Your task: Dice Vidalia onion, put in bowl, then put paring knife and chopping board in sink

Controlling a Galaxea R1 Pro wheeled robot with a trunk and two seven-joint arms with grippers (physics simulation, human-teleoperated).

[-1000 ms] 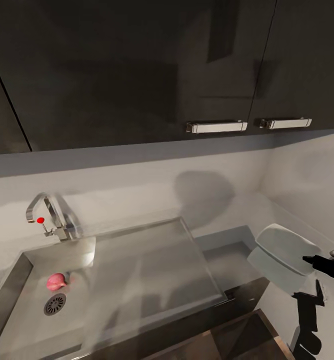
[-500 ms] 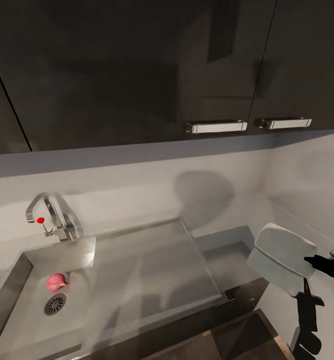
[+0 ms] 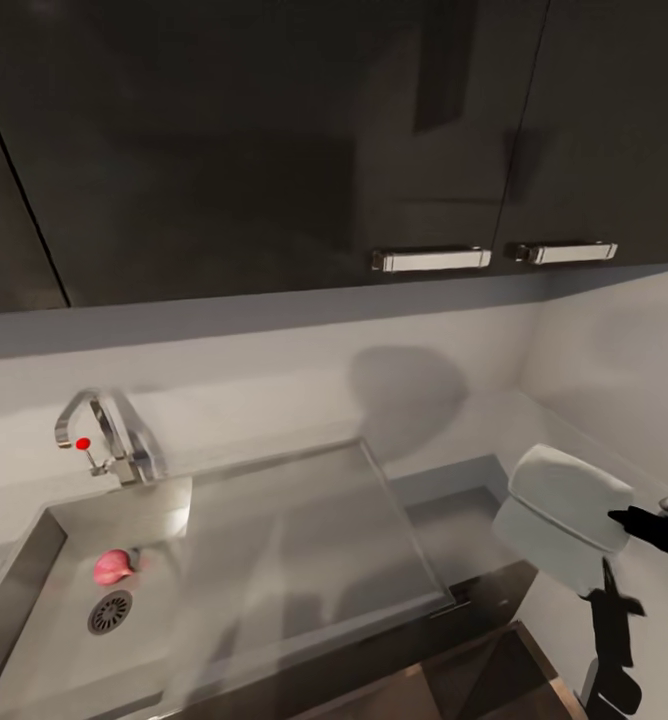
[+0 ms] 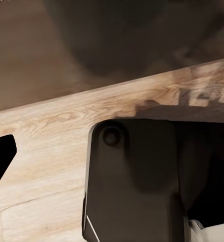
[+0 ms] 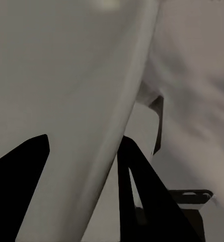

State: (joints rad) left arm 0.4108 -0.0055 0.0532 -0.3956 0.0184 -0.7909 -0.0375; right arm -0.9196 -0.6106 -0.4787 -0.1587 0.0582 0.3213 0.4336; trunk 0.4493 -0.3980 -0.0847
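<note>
The onion, pinkish red, lies in the sink just beside the round drain, on the tap's side of it. The tap stands at the basin's back rim, its red dot facing out. A flat drainboard runs from the basin toward the corner of the room.

On the pale countertop past the drainboard the white bowl is tilted up, one rim lifted well off the surface, with its reflection just under it. The right gripper reaches in from the side and has that raised rim between its black fingers; in the right wrist view the bowl wall runs down between the two dark fingers, so the gripper is clamped on the bowl.

The left wrist view looks down on a light wood floor and a dark rounded part of the robot. One black fingertip of the left gripper shows at the edge; I cannot tell how wide that gripper stands.

Glossy black cabinets with two chrome handles hang above a pale backsplash.
</note>
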